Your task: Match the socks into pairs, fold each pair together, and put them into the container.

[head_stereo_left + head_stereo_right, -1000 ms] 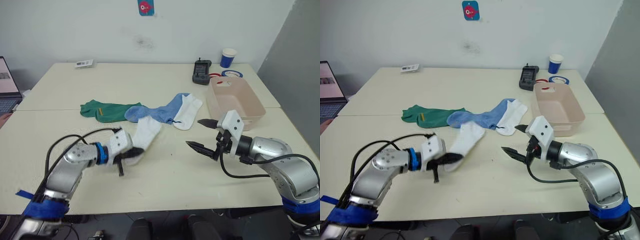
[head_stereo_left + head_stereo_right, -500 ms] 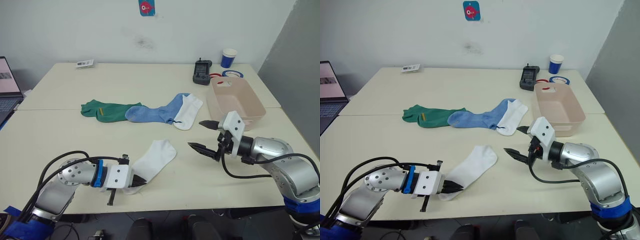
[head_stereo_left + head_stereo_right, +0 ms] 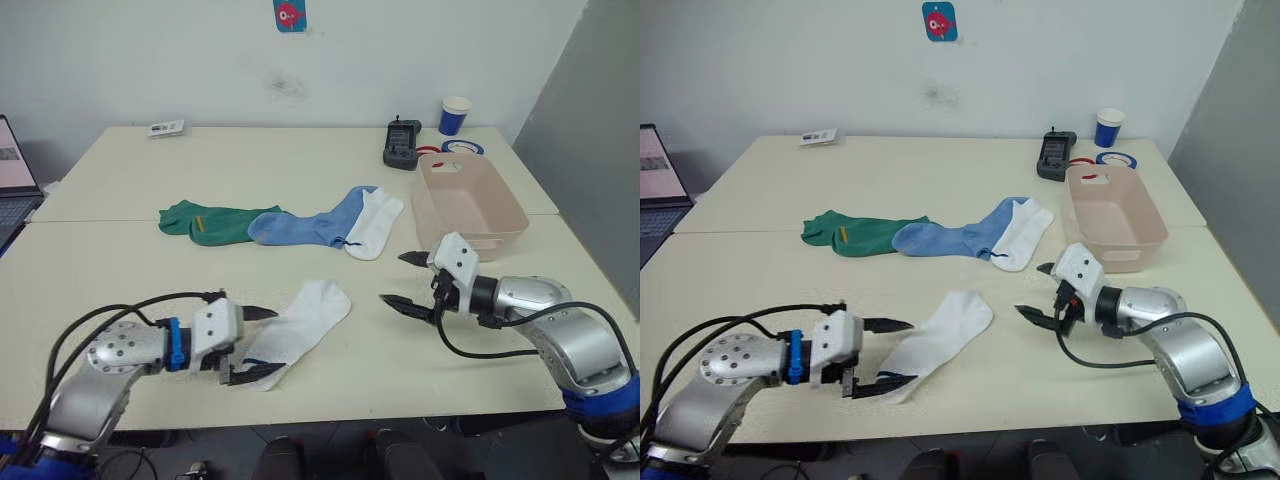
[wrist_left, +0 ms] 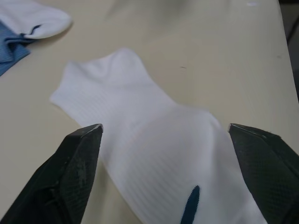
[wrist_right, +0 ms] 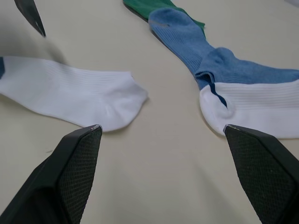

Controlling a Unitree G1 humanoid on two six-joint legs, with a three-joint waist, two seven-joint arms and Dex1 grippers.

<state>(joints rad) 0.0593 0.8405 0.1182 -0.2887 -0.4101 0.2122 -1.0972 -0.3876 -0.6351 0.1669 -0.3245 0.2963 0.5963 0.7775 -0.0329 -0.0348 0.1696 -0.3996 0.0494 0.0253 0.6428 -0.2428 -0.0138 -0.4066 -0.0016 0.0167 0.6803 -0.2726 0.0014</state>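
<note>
The left gripper (image 3: 248, 345) stands spread at the near end of a soft, limp white ankle sock (image 3: 300, 318) lying flat near centre; it should pinch easily at the cuff. The right gripper (image 3: 408, 279) gapes empty. Farther right sits the pale beige-pink plastic tub (image 3: 467, 202); no writing is legible

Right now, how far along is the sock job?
Early. The container looks empty, and no pair is folded. One white sock lies apart at the near edge, with the left gripper open around its end. Its match lies in the row with the blue socks and green socks. The right gripper hangs open, holding nothing. All pairing, folding and binning is left.
</note>
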